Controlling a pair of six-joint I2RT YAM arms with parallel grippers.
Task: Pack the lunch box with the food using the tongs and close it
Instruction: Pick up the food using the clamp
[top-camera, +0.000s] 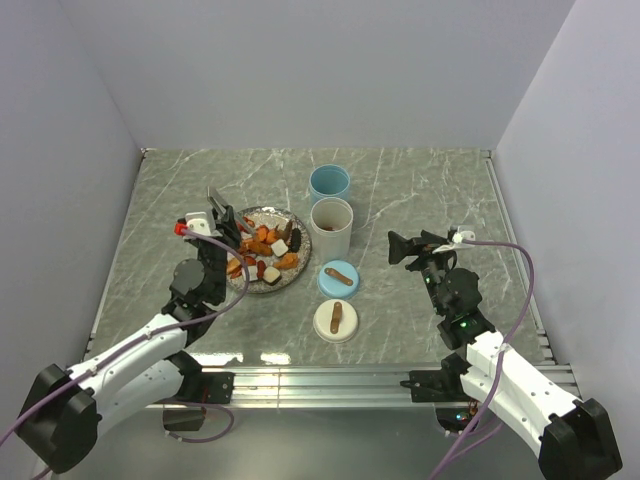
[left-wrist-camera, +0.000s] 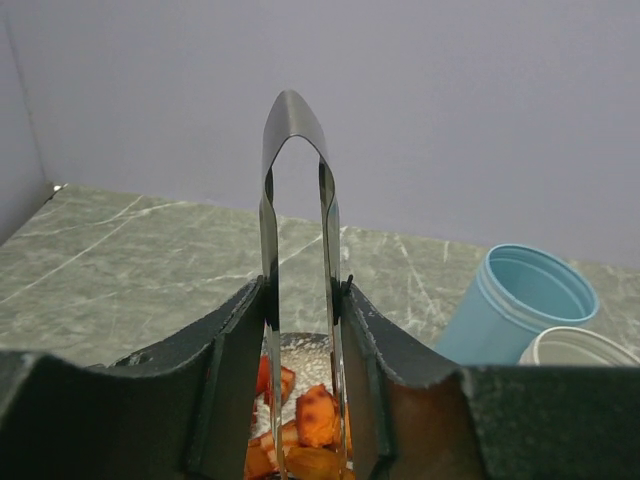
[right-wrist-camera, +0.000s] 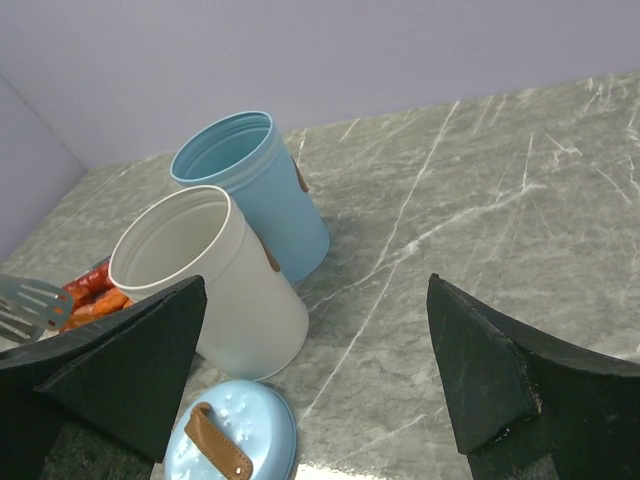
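The tongs are slim polished grey metal: two flat arms joined at a rounded bend. They stand bend-up over the plate. The left gripper pinches both arms. The food, in orange, white, dark and red pieces, lies on the plate. The blue cup and white cup stand upright beside the plate. Their lids lie on the table. The right gripper is spread wide and holds nothing.

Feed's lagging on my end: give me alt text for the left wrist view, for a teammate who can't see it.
The left pincer grips grey metal tongs upright, joined end up, arms running down toward orange food pieces. To the right, on the marbled table, stand a blue cup and the rim of a white cup.
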